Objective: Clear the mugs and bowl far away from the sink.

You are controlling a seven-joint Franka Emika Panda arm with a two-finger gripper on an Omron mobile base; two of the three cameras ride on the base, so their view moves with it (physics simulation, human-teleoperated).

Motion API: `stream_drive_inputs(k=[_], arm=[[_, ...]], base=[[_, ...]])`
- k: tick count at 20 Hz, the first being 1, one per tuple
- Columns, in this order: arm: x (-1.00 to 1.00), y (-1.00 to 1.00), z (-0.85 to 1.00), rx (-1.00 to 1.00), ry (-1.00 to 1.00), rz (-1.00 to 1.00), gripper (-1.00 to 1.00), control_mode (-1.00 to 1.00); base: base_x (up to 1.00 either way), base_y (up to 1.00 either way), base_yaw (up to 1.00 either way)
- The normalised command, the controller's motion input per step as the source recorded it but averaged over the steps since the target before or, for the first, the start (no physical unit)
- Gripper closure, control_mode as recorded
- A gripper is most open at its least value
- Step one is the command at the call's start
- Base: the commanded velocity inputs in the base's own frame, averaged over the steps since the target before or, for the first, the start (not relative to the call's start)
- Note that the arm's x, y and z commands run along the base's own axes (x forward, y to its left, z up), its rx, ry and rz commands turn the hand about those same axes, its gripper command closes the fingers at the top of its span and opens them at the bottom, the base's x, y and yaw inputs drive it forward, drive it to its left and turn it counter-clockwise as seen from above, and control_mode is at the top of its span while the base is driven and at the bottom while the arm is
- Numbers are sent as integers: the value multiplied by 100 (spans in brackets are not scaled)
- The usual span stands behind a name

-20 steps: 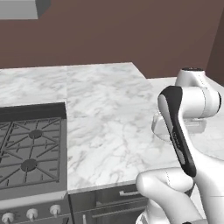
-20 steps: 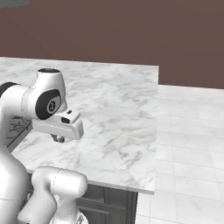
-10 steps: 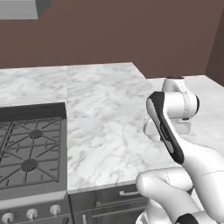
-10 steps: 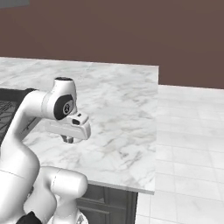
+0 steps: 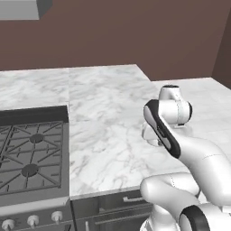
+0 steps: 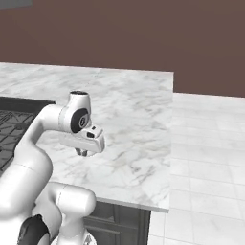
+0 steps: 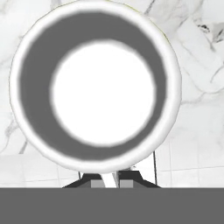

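White marble with grey veins covers the counter (image 5: 103, 113), which ends in a straight edge on the side of the pale tiled floor (image 6: 210, 158). At the counter's other end sits a black gas stove (image 5: 29, 153) with cast grates and a row of knobs along its front. A dark brown wall (image 6: 143, 38) runs behind.

Over the counter near its floor-side edge the white arm holds the end effector (image 7: 111, 177) pointing down. In the hand view its two dark fingertips (image 7: 92, 178) stand narrowly together, pinching the handle of a small pale grey-white mug (image 7: 96, 83) seen from straight above: a white rim, a grey inner wall and a bright white bottom. From the left base view the mug (image 5: 150, 135) shows as a pale shape hanging below the wrist, partly hidden by the arm, above the marble. Whether it touches the counter cannot be told.
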Motion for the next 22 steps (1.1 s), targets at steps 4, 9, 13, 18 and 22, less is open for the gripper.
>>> stream_drive_inputs(k=[4, 9, 13, 18, 22], arm=[[41, 0, -33, 0, 0, 0, 100, -100], [35, 0, -30, 0, 0, 0, 100, -100], [33, 0, -26, 0, 0, 0, 100, -100], [29, 0, -25, 0, 0, 0, 100, -100], [28, 0, -27, 0, 0, 0, 100, -100]], base=[[0, 0, 0], [0, 0, 0], [0, 0, 0], [0, 0, 0], [0, 0, 0]])
